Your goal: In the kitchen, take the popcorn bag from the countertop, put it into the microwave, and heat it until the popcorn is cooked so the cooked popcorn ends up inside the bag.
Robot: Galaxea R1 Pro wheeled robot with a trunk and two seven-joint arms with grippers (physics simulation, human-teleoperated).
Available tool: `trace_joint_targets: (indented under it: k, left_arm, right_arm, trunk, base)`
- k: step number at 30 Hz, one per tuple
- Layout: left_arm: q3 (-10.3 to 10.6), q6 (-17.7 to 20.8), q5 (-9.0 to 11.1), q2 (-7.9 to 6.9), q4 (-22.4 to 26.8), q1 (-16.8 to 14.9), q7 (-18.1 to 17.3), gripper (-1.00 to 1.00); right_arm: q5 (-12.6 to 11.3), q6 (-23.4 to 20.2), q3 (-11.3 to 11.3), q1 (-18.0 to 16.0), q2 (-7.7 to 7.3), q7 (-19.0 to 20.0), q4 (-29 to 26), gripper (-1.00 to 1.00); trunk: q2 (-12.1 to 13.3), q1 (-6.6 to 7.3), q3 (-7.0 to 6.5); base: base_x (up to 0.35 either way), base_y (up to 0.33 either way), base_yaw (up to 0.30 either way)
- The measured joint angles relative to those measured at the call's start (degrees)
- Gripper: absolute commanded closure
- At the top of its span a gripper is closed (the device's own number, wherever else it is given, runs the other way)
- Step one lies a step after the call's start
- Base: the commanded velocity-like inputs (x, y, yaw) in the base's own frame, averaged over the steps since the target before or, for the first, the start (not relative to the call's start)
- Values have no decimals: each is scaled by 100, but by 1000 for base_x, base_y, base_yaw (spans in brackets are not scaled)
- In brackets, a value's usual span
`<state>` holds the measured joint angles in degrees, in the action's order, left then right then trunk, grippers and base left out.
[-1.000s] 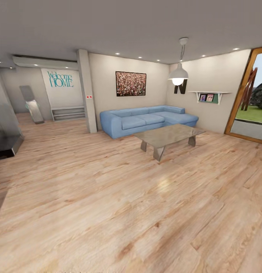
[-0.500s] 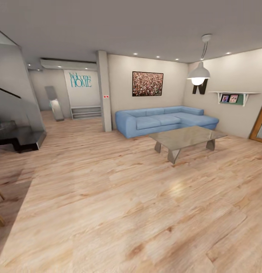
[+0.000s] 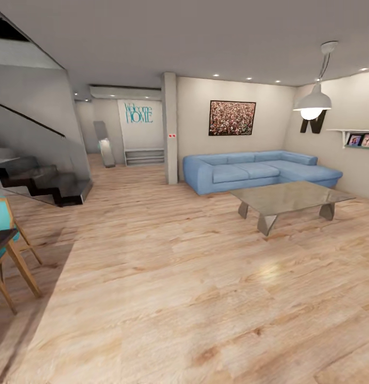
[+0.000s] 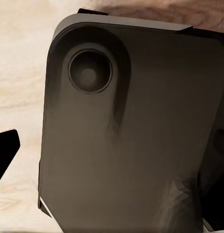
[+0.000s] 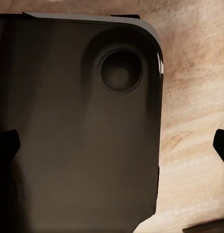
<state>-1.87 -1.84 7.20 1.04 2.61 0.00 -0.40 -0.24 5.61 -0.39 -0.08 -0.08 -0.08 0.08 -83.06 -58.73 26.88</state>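
The popcorn bag, the microwave and the countertop are out of view; I am in a living room with a pale wood floor [image 3: 168, 277]. In the left wrist view my left gripper [image 4: 112, 145] hangs over a dark rounded panel of my own body, one black fingertip [image 4: 5, 153] far out at the frame's edge. In the right wrist view my right gripper [image 5: 113, 145] is over a similar dark panel, its fingertips [image 5: 6, 145] wide apart with nothing between them.
A blue corner sofa [image 3: 259, 172] and a glass coffee table [image 3: 291, 196] stand ahead on the right. Dark stairs [image 3: 40, 181] rise at the left, with a wooden chair with a teal seat [image 3: 8, 250] nearer. A pillar [image 3: 170, 128] flanks a hallway at the back.
The whole head picture has shifted right, so the camera has turned left. The stairs and the chair have come into view at the left, and the glass door at the right has gone.
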Motion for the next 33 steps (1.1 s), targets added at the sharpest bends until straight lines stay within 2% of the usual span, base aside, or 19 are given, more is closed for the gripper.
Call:
trace_joint_targets:
  k: [33]
  left_arm:
    - [0,0,0,9,0,0,-1,-100]
  right_arm:
    - [0,1,0,0,0,0,0,-100]
  trunk:
    - [0,0,0]
  base:
    - [0,0,270]
